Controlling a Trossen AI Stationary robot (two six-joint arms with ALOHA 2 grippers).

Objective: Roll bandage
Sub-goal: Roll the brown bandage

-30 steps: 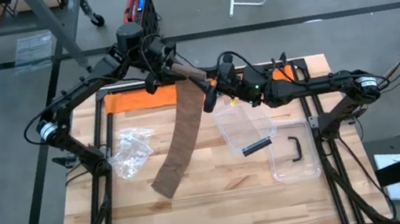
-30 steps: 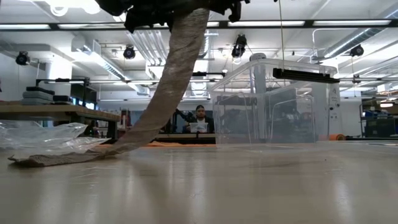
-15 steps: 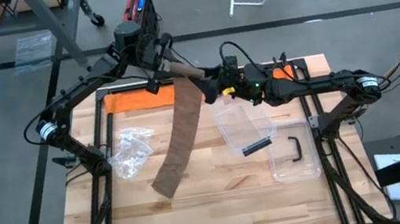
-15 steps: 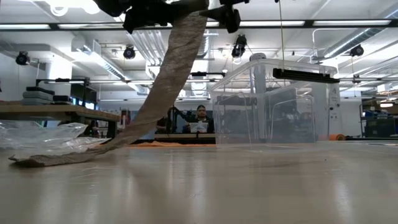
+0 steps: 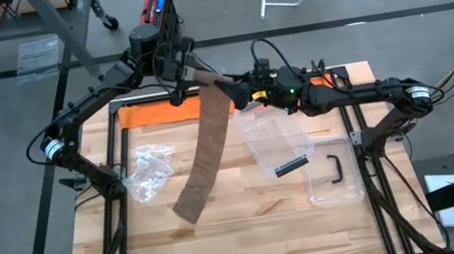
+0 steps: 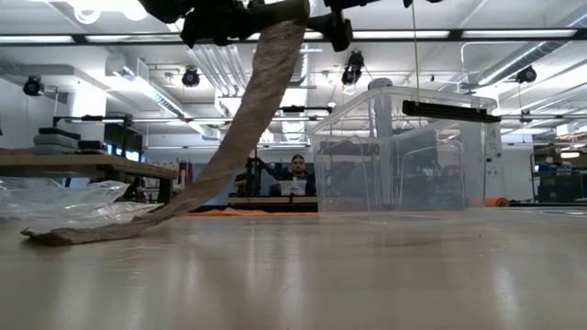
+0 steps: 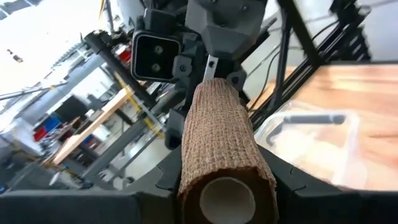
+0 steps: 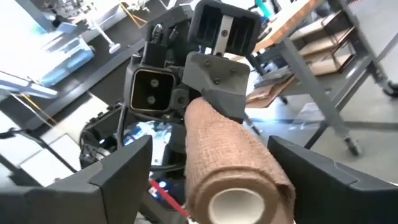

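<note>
Bandage roll [image 5: 213, 80] hangs in the air between my two grippers over the far side of the wooden table [image 5: 250, 223]. From the overhead camera I see the left gripper [image 5: 186, 75] pinching one end of the brown roll, and the right gripper [image 5: 237, 88] at the other end with its fingers spread on either side. A long brown strip runs from the roll down to the table and ends beside a crumpled clear plastic bag [image 5: 149, 171]. A clear plastic box [image 5: 276, 142] and a clear lid with a black handle [image 5: 335, 169] sit below the right arm. An orange strip [image 5: 157, 113] lies under the left arm.

From the table-level camera, the bandage [image 6: 248, 110] slopes from the dark grippers at the top down to the tabletop, its loose end lying flat in front of the bag [image 6: 64, 200]. The clear box [image 6: 404, 151] stands on the table. A person [image 6: 295, 177] sits far back in the room.

Through the left wrist camera, the roll [image 7: 222, 149] sits clamped between my own fingers [image 7: 298, 183], its hollow core facing me, with the right gripper beyond it.

Through the right wrist camera, the roll [image 8: 233, 155] lies between my widely parted fingers [image 8: 118, 168], which stand clear of it on each side. I can read no writing or labels anywhere.
</note>
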